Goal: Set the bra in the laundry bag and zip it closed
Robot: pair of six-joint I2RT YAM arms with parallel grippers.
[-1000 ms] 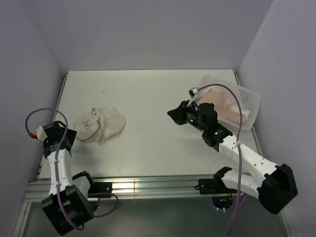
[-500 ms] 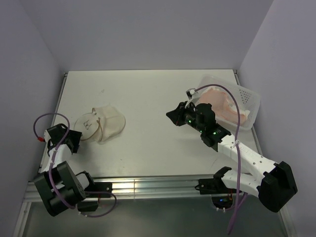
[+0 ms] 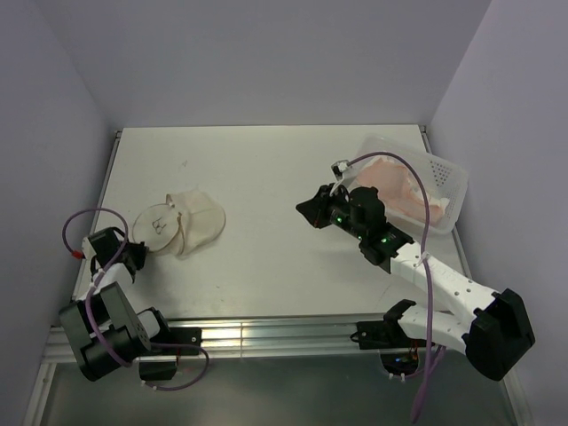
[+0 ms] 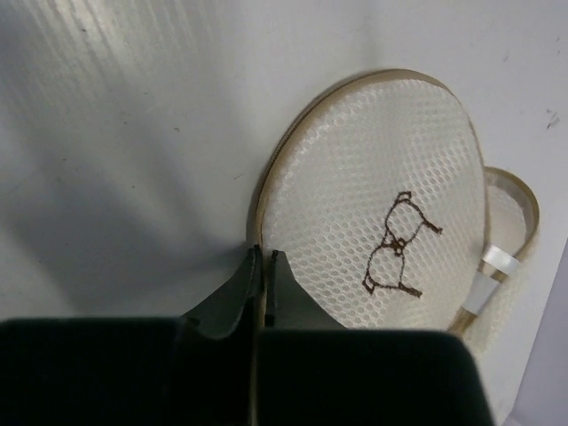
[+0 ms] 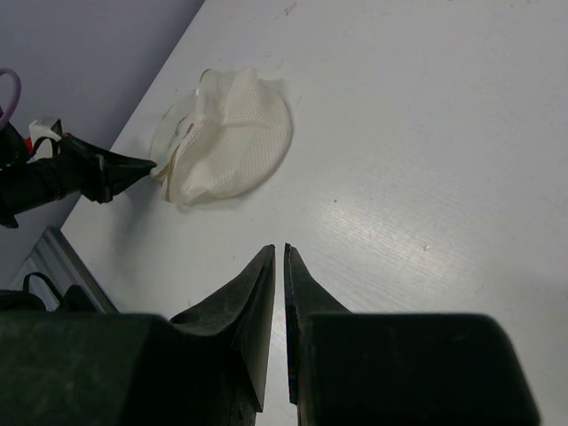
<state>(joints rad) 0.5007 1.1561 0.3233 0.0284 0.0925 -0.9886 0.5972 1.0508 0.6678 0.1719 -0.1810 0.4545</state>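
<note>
The laundry bag (image 3: 191,222) lies crumpled at the table's left, its round mesh lid (image 3: 160,227) with the dark bra outline flipped open beside it. In the left wrist view my left gripper (image 4: 264,255) is shut on the tan rim of that lid (image 4: 382,195); from above, the left gripper (image 3: 135,253) sits at the lid's near-left edge. The pink bra (image 3: 395,188) lies in the clear bin at the right. My right gripper (image 3: 304,209) hovers over mid-table, shut and holding nothing, pointing toward the laundry bag (image 5: 226,138).
The clear perforated plastic bin (image 3: 448,169) stands at the right edge, against the wall. Bare white table (image 3: 266,169) spans the gap between bag and bin. The left arm's purple cable (image 3: 84,222) loops over the left table edge.
My left gripper has dropped to the lid's edge and closed on its rim; the left gripper has moved slightly right toward the lid. The right gripper has drifted slightly left.
</note>
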